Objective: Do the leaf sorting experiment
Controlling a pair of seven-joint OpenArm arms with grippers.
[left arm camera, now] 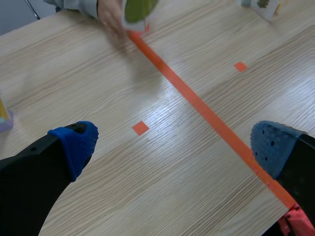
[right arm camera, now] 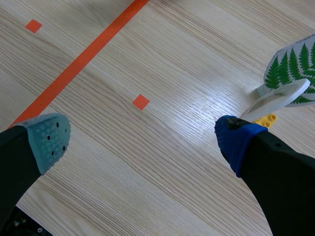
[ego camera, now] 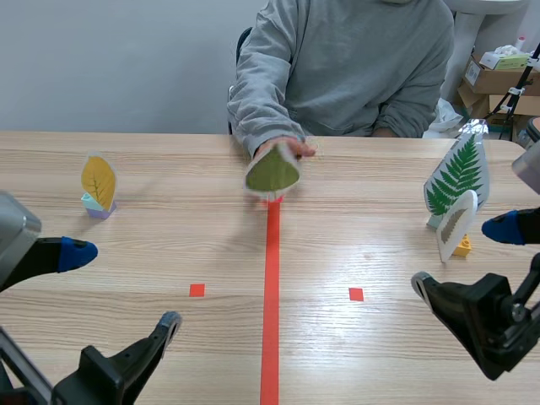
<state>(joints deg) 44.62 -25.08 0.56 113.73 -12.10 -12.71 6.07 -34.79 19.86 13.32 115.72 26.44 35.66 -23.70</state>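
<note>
Presentation step: a person's hand holds the green leaf card at the tape line's far end. Your left gripper and right gripper hang well above the table, fingers spread, holding nothing. Next, judge which side it belongs on, then reach for it.

Person across the table has a hand on a green leaf card, right at the far end of the red line. Yellow leaf card stands off left, fern card and a smaller leaf card on the right. Left gripper and right gripper are raised above the table, fingers spread wide.
</note>
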